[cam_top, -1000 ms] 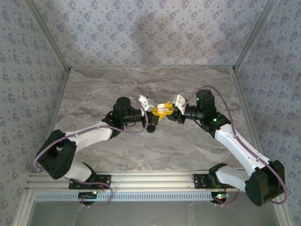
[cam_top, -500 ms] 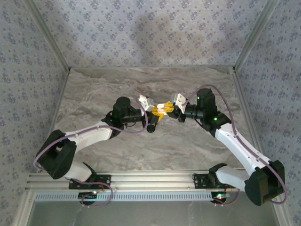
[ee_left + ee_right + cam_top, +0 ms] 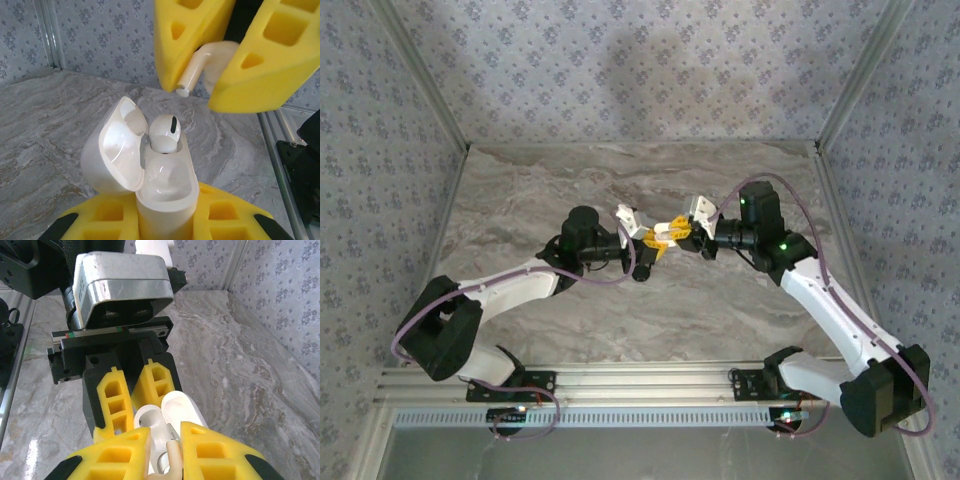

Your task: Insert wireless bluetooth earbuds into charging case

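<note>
- The left tool [image 3: 165,222] was pressed together on the charging case [image 3: 165,200]. Its yellow fingers pinched the lower body and held the case upright above the marbled tabletop [image 3: 40,130].
- The lid [image 3: 112,150] stood hinged open, leaning to the left of the case body.
- One earbud [image 3: 166,132] sat in the case's far socket, with its rounded head poking above the rim. The socket beside it showed a glossy hollow.
- The right tool [image 3: 197,92] hung above and slightly right of the case, clamped on a second earbud [image 3: 200,65]. The stem slanted down-left toward the case opening, its tip near but not touching.
</note>
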Robot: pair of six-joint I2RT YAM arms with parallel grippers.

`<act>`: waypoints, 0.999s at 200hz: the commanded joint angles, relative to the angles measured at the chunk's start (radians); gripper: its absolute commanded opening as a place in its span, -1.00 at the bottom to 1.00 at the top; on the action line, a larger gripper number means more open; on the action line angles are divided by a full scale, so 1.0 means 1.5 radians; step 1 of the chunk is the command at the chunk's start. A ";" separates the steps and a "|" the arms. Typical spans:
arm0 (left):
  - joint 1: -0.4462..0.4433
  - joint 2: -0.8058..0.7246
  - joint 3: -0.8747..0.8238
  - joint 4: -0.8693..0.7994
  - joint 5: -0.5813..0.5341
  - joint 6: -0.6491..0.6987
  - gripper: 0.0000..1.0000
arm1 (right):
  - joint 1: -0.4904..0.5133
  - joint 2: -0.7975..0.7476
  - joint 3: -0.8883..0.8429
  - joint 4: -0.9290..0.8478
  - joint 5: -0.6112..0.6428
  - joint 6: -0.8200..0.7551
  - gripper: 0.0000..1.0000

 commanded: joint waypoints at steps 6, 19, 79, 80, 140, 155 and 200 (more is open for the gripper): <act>-0.001 -0.016 0.017 0.003 0.016 0.012 -0.75 | 0.003 -0.006 0.031 -0.055 -0.016 -0.006 -0.65; -0.001 -0.018 0.016 0.004 0.019 0.013 -0.75 | 0.003 -0.006 0.034 -0.065 -0.008 -0.009 -0.64; 0.009 -0.031 -0.001 0.004 0.023 0.015 -0.75 | -0.011 0.012 0.066 -0.090 0.029 0.206 -0.64; 0.009 -0.031 -0.001 0.004 0.023 0.015 -0.75 | -0.012 0.012 0.067 -0.091 0.030 0.212 -0.65; 0.012 -0.049 -0.010 0.001 0.020 0.053 -0.76 | -0.019 0.006 0.062 -0.065 0.072 0.502 -0.61; 0.012 -0.048 -0.008 0.000 0.020 0.050 -0.76 | -0.021 0.008 0.065 -0.066 0.073 0.548 -0.60; 0.012 -0.043 -0.010 0.002 0.019 0.036 -0.76 | -0.030 0.007 0.066 -0.071 0.060 0.661 -0.60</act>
